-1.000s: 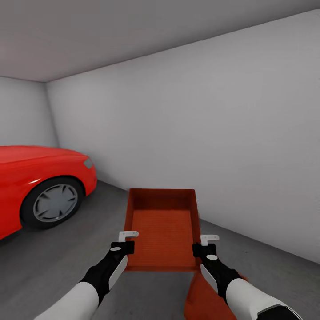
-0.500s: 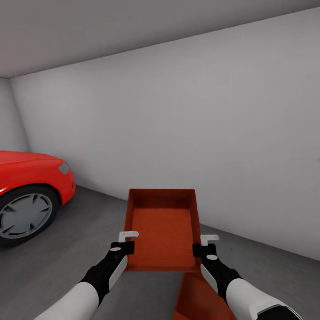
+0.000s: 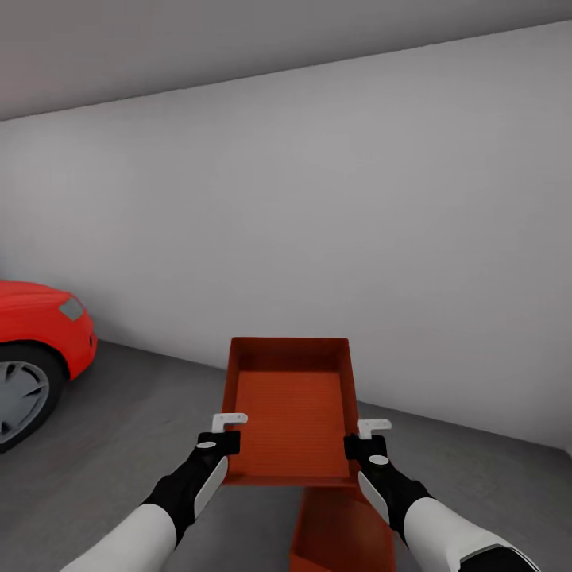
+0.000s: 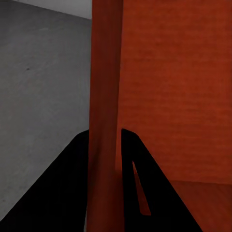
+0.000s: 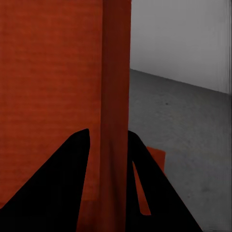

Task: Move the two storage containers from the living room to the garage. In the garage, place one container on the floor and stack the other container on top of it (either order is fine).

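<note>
Already inside the garage, the robot is facing a plain pale grey wall point(image 3: 318, 222) rising from the dark concrete floor point(image 3: 119, 445), with the nose and front wheel of a red car point(image 3: 36, 334) showing at the left edge of the head view. Between the two arms it is carrying one orange-red storage container point(image 3: 290, 413) level and clear of the ground, probably so that it can be lowered squarely onto the second storage container point(image 3: 342, 532), which is lying on the floor just below and slightly right of the carried one. The left gripper point(image 3: 225, 433) is pinching the carried bin's left wall, a finger on either side of it as the left wrist view shows, and the right gripper point(image 3: 364, 441) is clamping the right wall likewise. Compared with a second ago, the view is swinging right: the car is sliding toward the left edge, the room corner is gone, and the floor bin is lining up more nearly under the held one.
</note>
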